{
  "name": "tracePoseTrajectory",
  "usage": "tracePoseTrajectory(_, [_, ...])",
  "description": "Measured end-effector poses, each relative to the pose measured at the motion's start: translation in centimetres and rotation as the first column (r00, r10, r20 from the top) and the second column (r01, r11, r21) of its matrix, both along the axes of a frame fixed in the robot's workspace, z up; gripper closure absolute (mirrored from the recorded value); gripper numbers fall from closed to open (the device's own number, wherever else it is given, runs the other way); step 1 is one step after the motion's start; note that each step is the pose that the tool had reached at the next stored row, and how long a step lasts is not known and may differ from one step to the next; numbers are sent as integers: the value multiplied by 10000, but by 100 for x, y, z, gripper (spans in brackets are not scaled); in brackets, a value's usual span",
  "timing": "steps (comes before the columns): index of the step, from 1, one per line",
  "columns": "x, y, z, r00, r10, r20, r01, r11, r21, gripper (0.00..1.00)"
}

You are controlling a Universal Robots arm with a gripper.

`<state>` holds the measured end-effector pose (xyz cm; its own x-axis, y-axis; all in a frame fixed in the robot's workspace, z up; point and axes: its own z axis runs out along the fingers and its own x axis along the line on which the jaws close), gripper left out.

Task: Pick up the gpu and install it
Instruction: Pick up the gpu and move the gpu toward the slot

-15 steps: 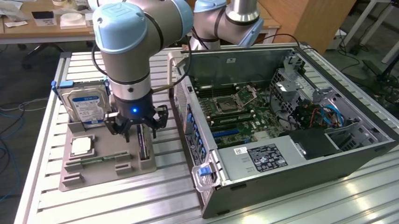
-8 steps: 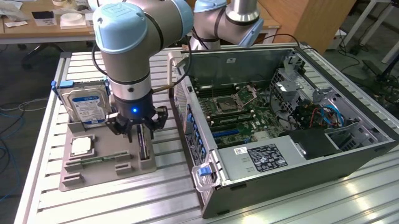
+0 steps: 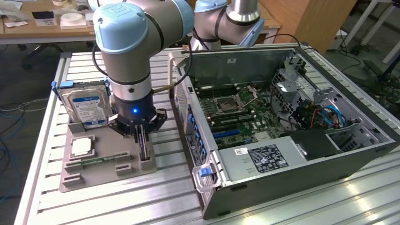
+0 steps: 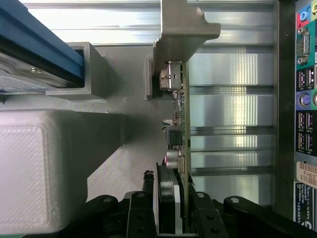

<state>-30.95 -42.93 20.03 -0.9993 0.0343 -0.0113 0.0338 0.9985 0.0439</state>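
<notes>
"What is the ribbed silver table top (image 3: 93, 206) made of?"

"Metal. It is smooth and shiny. The flat grey holder tray (image 3: 97, 180) looks like matt plastic, a bit rough, with fine lines."

"And the thin black gpu card (image 4: 174, 148)?"

"Its silver end bracket (image 4: 183, 29) is dull metal."

"And the big round robot arm (image 3: 134, 47)?"

"Smooth grey metal, with glossy light-blue plastic caps."

The pincer (image 4: 171, 215) clasps the gpu (image 4: 174, 148) edge-on. Taking its bracket (image 4: 181, 29) as twelve o'clock from the pincer, the hard drive (image 4: 34, 49) lies near ten. The case ports (image 4: 304, 94) lie near two, across the slatted worktop (image 4: 233, 74).
</notes>
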Motion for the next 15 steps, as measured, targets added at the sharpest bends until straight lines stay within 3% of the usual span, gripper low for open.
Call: tracePoseTrajectory(15, [0,1,5,10000,-1,-11,1,10000,1,66])
